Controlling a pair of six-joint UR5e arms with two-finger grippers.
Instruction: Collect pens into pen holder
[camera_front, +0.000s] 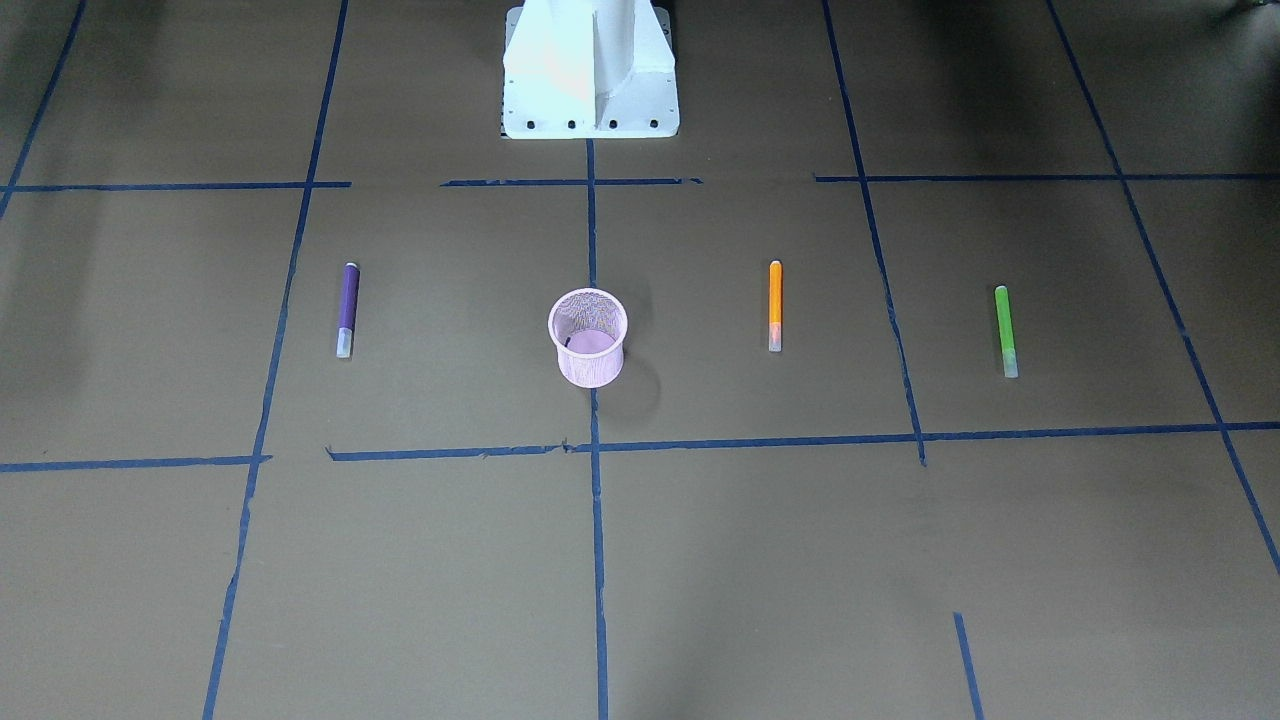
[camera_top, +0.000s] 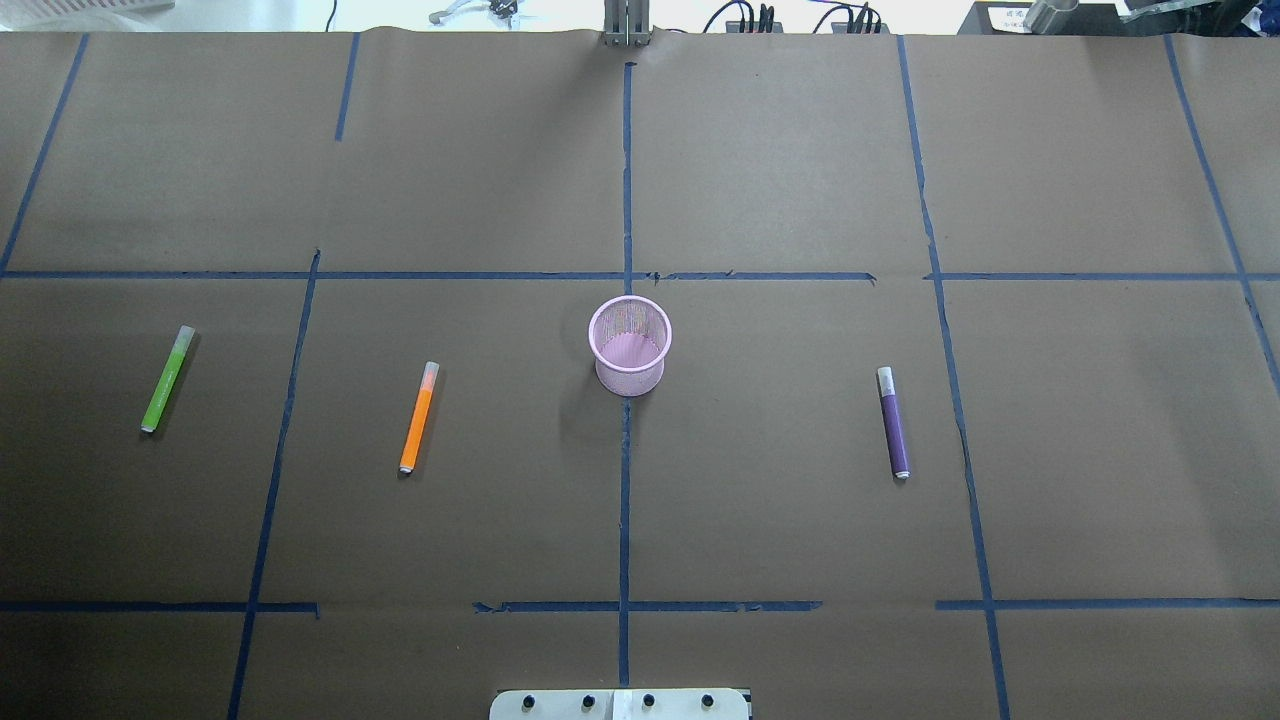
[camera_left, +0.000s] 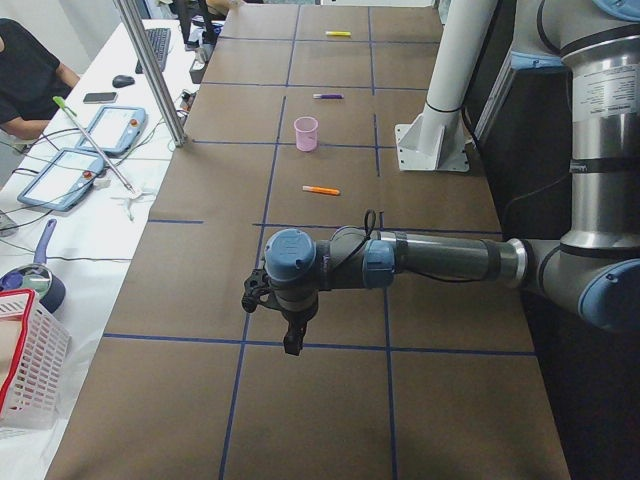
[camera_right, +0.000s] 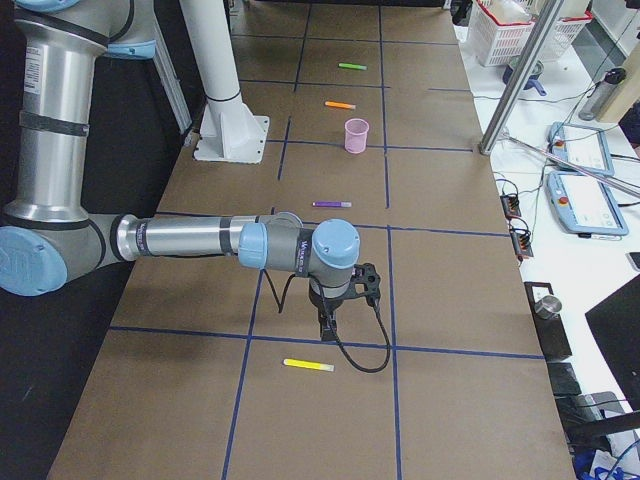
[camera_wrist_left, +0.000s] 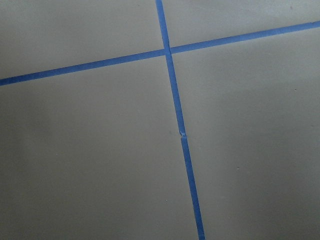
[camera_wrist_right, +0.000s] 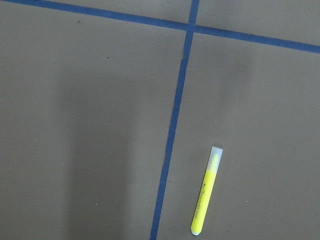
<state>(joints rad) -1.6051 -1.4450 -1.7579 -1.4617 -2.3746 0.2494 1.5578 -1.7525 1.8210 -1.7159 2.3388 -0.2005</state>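
Observation:
The pink mesh pen holder (camera_top: 630, 346) stands upright at the table's middle and looks empty (camera_front: 588, 337). The purple pen (camera_top: 893, 422) lies to its right in the overhead view. The orange pen (camera_top: 419, 417) and the green pen (camera_top: 167, 378) lie to its left. All three lie flat, apart from the cup. My left gripper (camera_left: 291, 340) shows only in the exterior left view, pointing down over bare table near that end. My right gripper (camera_right: 328, 325) shows only in the exterior right view, pointing down near the other end. I cannot tell whether either is open or shut.
A fourth, yellow pen (camera_wrist_right: 206, 191) (camera_right: 307, 365) lies on the table just beside my right gripper. Blue tape lines (camera_top: 626, 200) grid the brown table. The white robot base (camera_front: 590, 70) stands at the table's edge. Operators' desks with tablets (camera_right: 590, 205) flank the far side.

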